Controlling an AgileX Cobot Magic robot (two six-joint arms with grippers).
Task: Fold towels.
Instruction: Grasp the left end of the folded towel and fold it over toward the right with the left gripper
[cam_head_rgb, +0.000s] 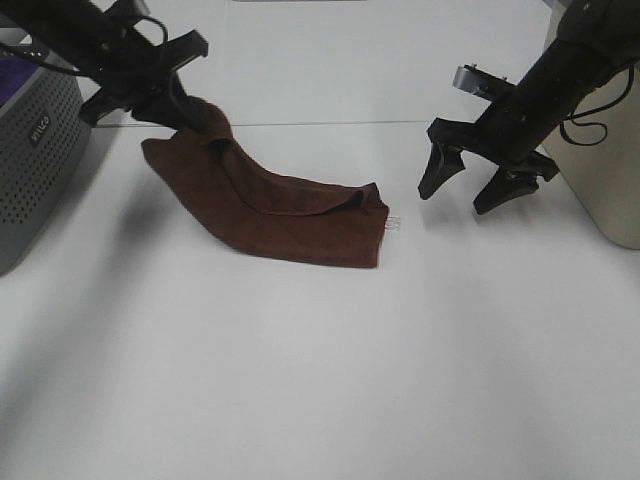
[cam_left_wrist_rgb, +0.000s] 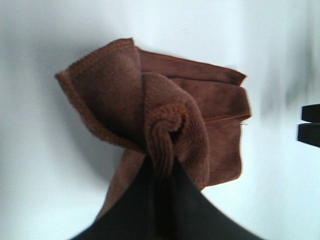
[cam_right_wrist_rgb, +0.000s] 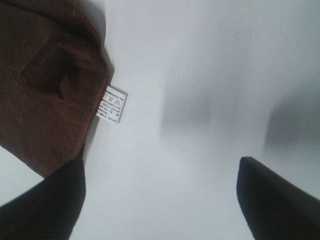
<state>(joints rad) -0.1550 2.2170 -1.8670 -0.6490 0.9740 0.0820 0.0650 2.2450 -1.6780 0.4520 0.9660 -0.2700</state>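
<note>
The nearest stretch of the white counter (cam_head_rgb: 300, 400) is bare. Beyond it lies the dark brown towel (cam_head_rgb: 270, 205), loosely doubled over, running from its near right end up to a far left corner. A small white tag (cam_head_rgb: 394, 224) sticks out at the near right end. Just right of that tag hangs the right pincer (cam_head_rgb: 452, 203), jaws spread wide and holding nothing, clear of the cloth. Farther back, the left pincer (cam_head_rgb: 185, 115) is clamped tight on the towel's far left corner, which is bunched and lifted off the counter. A grey perforated box (cam_head_rgb: 40, 150) stands at the left edge and a beige container (cam_head_rgb: 610, 170) at the right.
</note>
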